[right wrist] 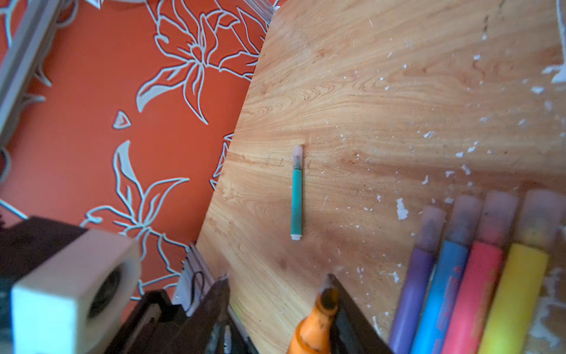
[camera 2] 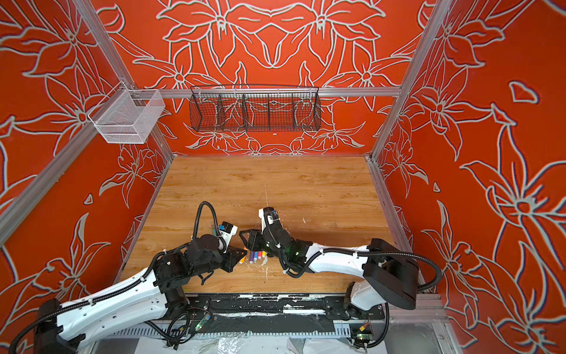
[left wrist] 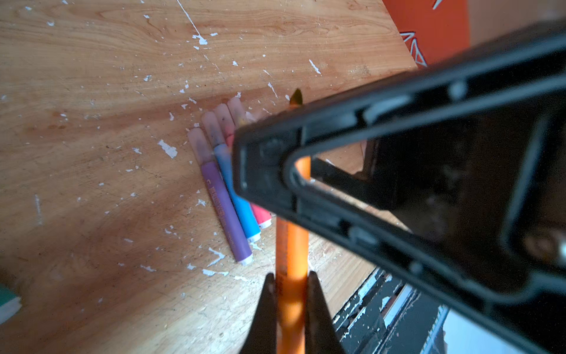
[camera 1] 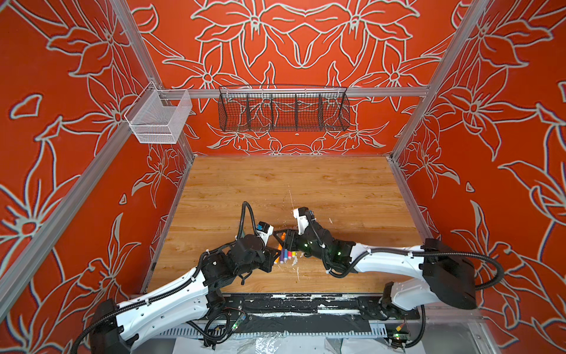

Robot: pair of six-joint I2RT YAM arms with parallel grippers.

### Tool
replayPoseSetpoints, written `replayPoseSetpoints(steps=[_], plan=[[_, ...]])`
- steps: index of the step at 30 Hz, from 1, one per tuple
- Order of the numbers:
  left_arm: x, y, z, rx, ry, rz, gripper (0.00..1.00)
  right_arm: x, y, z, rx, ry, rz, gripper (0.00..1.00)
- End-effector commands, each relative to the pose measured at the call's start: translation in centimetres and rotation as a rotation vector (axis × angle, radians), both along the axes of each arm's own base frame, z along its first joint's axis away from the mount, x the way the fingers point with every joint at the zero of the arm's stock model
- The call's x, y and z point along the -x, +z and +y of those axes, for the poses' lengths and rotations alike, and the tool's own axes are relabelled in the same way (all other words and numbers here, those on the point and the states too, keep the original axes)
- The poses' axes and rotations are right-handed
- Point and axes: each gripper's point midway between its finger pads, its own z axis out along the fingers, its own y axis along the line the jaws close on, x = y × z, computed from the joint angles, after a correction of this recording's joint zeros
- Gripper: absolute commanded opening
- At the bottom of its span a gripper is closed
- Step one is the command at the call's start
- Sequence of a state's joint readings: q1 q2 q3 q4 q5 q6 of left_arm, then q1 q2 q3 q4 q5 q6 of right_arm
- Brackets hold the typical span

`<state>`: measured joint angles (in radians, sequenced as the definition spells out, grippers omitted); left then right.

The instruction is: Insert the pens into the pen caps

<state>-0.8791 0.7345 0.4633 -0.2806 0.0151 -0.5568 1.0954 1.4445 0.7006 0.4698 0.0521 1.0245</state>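
The left fingers (left wrist: 265,309) are pinching the orange pen (left wrist: 292,245) by its barrel at the bottom centre of the left wrist view. Its bare dark tip is poking between the right fingers (right wrist: 349,315), which are standing spread, one just beside the tip. At lower right of the right wrist view, the purple pen (right wrist: 410,300), blue pen (right wrist: 441,294), pink pen (right wrist: 477,291) and yellow pen (right wrist: 517,300) are lying side by side on the bench (right wrist: 367,92), wearing clear caps (right wrist: 432,226). The green pen (right wrist: 296,202), also capped, is lying alone mid-frame.
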Motion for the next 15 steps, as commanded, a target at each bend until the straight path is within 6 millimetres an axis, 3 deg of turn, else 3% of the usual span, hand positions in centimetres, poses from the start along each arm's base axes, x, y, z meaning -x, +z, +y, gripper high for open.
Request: replayPoseSetpoints(steps=[1,4,10,15], plan=[[-0.02,1.47,-0.90,0.047,-0.035,-0.047,0.00,0.02,0.55,0.87,-0.050,-0.006,0.016,0.35],[-0.26,1.43,-0.89,0.043,-0.024,-0.049,0.00,0.09,0.19,1.21,-0.055,-0.004,0.032,0.21],[-0.71,1.59,-1.15,0.046,-0.014,-0.057,0.00,0.13,-0.28,1.53,-0.072,-0.010,0.052,0.11],[-1.00,1.49,-1.41,0.045,-0.011,-0.058,0.20,0.04,0.38,1.07,-0.094,-0.030,0.042,0.04]])
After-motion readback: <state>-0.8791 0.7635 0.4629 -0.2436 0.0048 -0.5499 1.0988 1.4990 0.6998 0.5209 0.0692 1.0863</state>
